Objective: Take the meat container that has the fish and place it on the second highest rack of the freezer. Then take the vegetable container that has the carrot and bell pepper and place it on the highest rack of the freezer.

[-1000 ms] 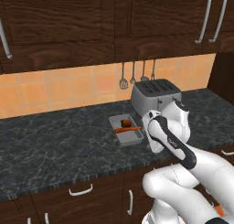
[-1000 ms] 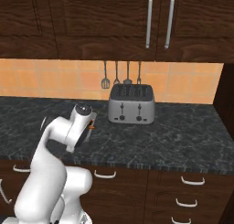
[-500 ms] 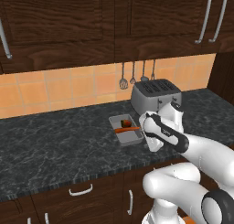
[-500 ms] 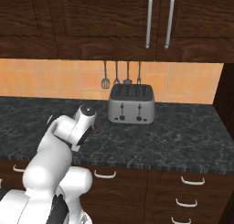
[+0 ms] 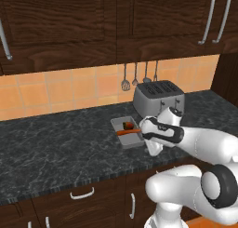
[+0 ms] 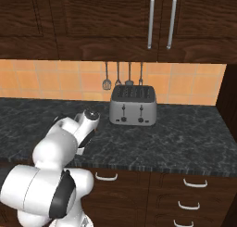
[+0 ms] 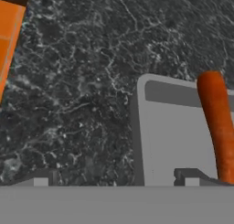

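The grey vegetable container [image 5: 126, 137] rests on the dark counter in front of the toaster. In it lie the orange carrot [image 5: 129, 131] and the small red-green bell pepper [image 5: 126, 125]. My gripper [image 5: 155, 147] hangs just right of the container, pointing down at the counter. In the hand view the gripper [image 7: 116, 179] is open. One fingertip [image 7: 191, 178] is over a corner of the container [image 7: 176, 141], beside the carrot [image 7: 218, 122], and the other is over bare counter. Nothing is held. The meat container with the fish and the freezer are out of view.
A silver toaster [image 5: 158, 99] stands against the orange tiled wall right behind the container, with utensils [image 5: 135, 77] hanging above it. Dark wood cabinets [image 5: 116, 22] run overhead. The black marble counter [image 5: 56, 148] stretches to the left. My arm [image 6: 69, 138] blocks the container in the right base view.
The hand has moved a little left and down toward the vegetable container. The jaws stay wide open and the container has not moved.
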